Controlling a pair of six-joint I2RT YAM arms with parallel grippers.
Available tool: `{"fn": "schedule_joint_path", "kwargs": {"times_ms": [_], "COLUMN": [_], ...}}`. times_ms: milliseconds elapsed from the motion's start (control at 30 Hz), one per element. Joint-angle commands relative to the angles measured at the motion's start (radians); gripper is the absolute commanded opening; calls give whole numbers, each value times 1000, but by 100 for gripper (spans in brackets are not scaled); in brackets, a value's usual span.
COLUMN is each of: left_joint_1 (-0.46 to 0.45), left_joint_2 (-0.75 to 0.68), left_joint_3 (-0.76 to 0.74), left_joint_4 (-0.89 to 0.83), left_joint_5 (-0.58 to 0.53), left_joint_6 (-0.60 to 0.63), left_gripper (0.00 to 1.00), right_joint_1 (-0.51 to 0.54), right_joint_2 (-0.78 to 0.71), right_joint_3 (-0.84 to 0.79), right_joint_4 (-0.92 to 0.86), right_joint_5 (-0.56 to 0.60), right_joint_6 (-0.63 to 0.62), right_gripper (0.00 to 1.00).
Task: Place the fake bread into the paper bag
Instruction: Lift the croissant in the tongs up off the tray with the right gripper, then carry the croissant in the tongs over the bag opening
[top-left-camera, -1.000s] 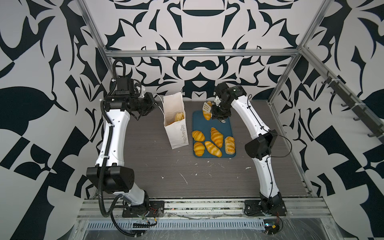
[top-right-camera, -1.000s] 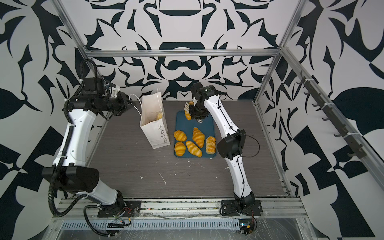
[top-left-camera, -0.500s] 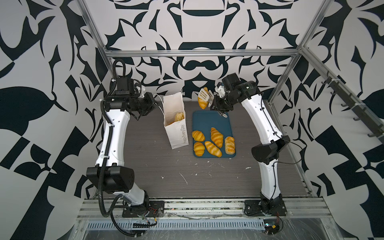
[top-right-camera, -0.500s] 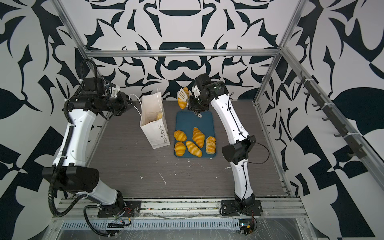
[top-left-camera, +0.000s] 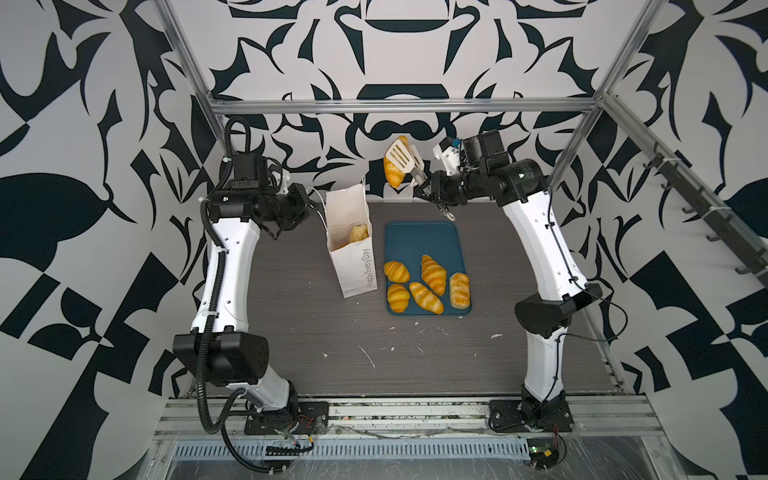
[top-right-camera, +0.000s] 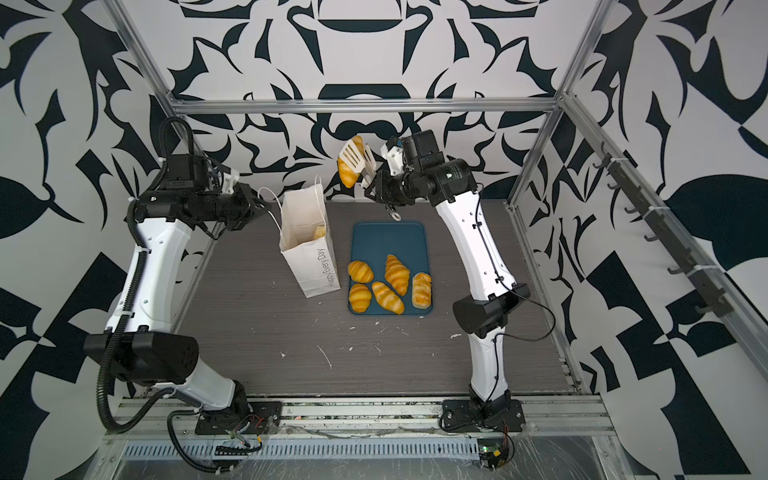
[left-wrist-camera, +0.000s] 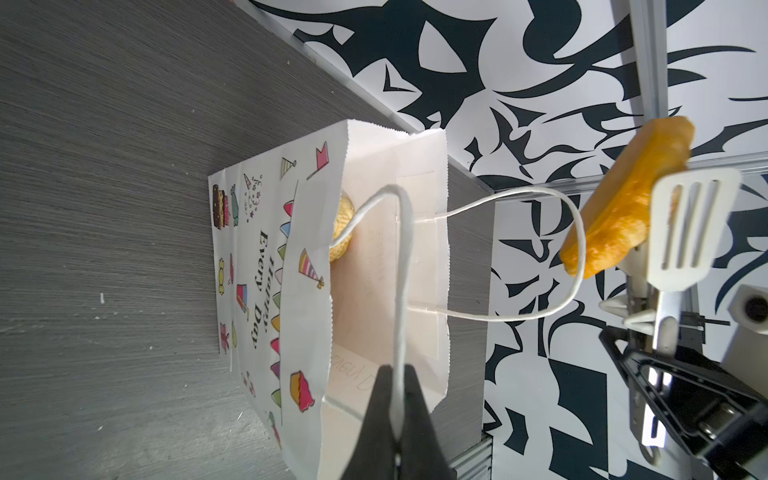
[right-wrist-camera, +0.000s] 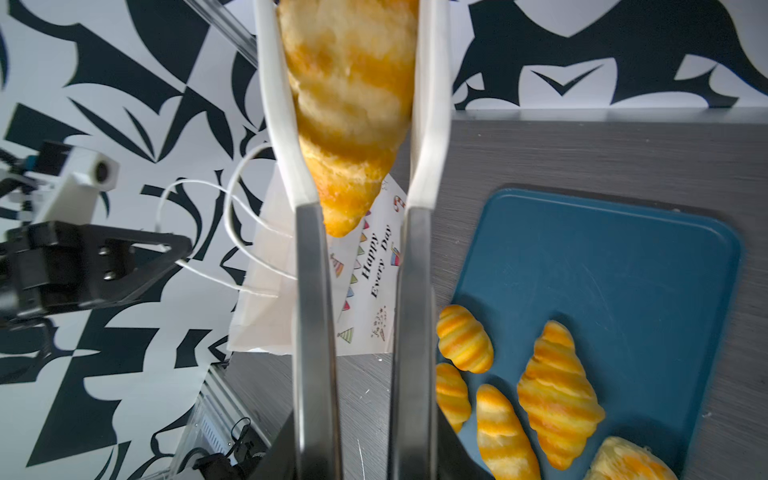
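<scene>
Croissant (top-left-camera: 394, 174) clamped in white tongs (top-left-camera: 402, 157), right tool (top-left-camera: 429, 189) squeezing the handles, up in the air on the blue tray (top-left-camera: 419, 237) side of the paper bag (top-left-camera: 353, 266). Left tool (left-wrist-camera: 397, 415) pinched shut on a cord handle (left-wrist-camera: 401, 270), holding the mouth open. Slide over the opening, go low, dodge the loops, then ease off. One pastry (top-left-camera: 358, 232) inside, five pastries (top-left-camera: 433, 274) on the tray. Scuffed grey counter (top-left-camera: 332, 353), loud black-and-white walls (top-left-camera: 374, 50).

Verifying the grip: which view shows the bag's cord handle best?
Left wrist: the cord handle runs close-up into the shut left gripper. Both top views show only a faint loop; right wrist shows it smaller.
</scene>
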Motion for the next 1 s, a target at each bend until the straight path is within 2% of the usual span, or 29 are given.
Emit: {"fn": "schedule_joint_path", "kwargs": {"times_ms": [0,400,967], "left_joint_1": [5,3,0], "left_joint_2": [1,2,10], "left_joint_3": [27,21,25], "left_joint_4": [-3,0,0], "left_joint_5": [8,6,4], "left_joint_6": [-7,-10,-14], "left_gripper": [0,0,0], "right_joint_1": [18,68,148], "right_joint_2": [-70,-46,9], "right_joint_3": [17,54,44], "right_joint_4": [165,303,261], "right_joint_5": [-92,-299,-324], "right_joint_6": [10,103,68], "right_gripper": [37,39,40]}}
